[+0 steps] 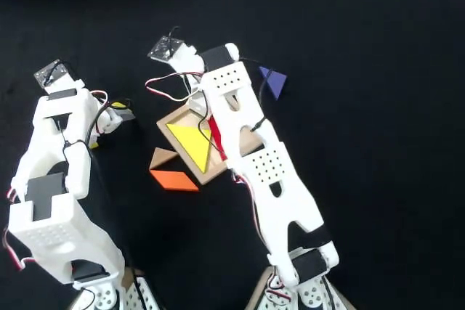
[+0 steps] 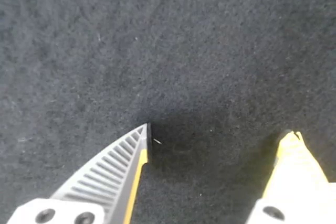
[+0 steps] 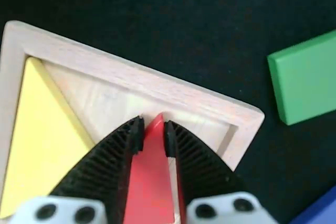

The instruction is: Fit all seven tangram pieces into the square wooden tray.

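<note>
A: Two pieces show inside the square wooden tray (image 3: pixel 131 71), correct?

B: Correct. A large yellow triangle (image 3: pixel 42 129) lies flat in it, one long edge snug along the pale inner wall. Beside it is the red piece (image 3: pixel 152 187), thin and coming to a point.

A: Is the red one lying down as well?

B: I cannot tell how it sits. The right claw (image 3: pixel 153 131) is clamped on it. Its black ribbed fingers (image 3: pixel 113 156) press both faces, and the red tip pokes out between them, close to the tray's inner rim.

A: And the tray itself?

B: Light, unpainted wood with a raised border. In the high view it is turned corner-on, in the middle of the black surface (image 1: pixel 378 179) and partly under the right arm.

A: What lies outside it?

B: In the high view an orange parallelogram (image 1: pixel 174 179) lies just beside the tray's lower edge, touching a tan triangle (image 1: pixel 161 157). A green piece (image 3: pixel 307 77), flat with straight edges, sits near one tray corner but apart from it. A blue triangle (image 1: pixel 274 81) rests farther off, past the right arm's wrist.

A: The left claw (image 2: pixel 218 135)?

B: It is spread wide with nothing between its jaws, one finger grey and ribbed, the other yellow. It is over bare black surface, well apart from the tray.
</note>
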